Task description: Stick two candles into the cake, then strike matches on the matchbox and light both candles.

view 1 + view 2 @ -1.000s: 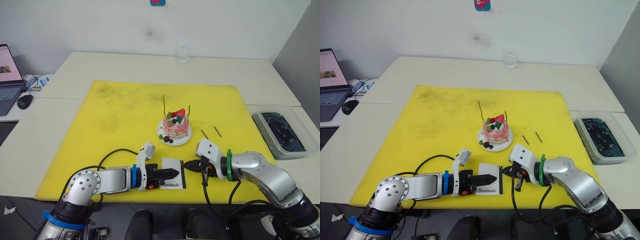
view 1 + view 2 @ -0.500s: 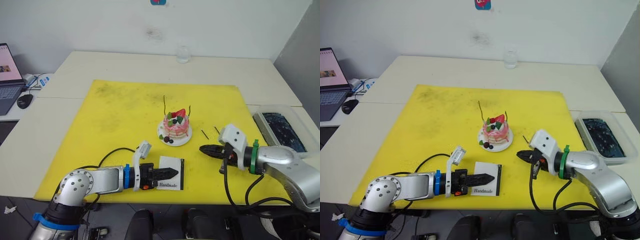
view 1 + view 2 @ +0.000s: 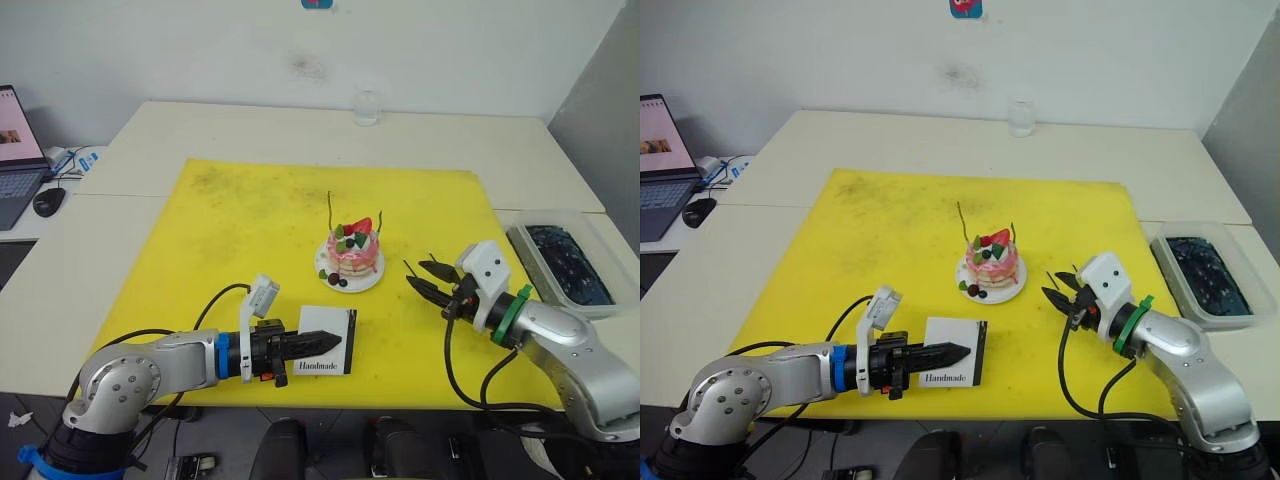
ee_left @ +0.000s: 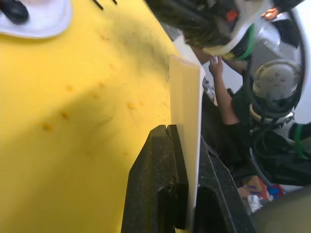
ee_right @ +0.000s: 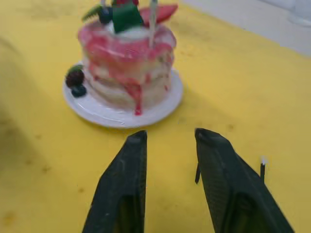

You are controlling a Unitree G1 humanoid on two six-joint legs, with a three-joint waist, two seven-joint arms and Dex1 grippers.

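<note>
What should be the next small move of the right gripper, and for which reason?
Probably lower the open right gripper onto the nearer match and close. Both candles already stand in the cake, and the left gripper holds the matchbox.

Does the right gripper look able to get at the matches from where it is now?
Probably yes. The right gripper is open and empty, right beside the matches lying on the bare yellow mat. The cake stands off to one side, and nothing lies between.

Left pincer (image 3: 335,342) clamps matchbox (image 3: 325,340) (right pincer (image 3: 425,276) spread).
</note>
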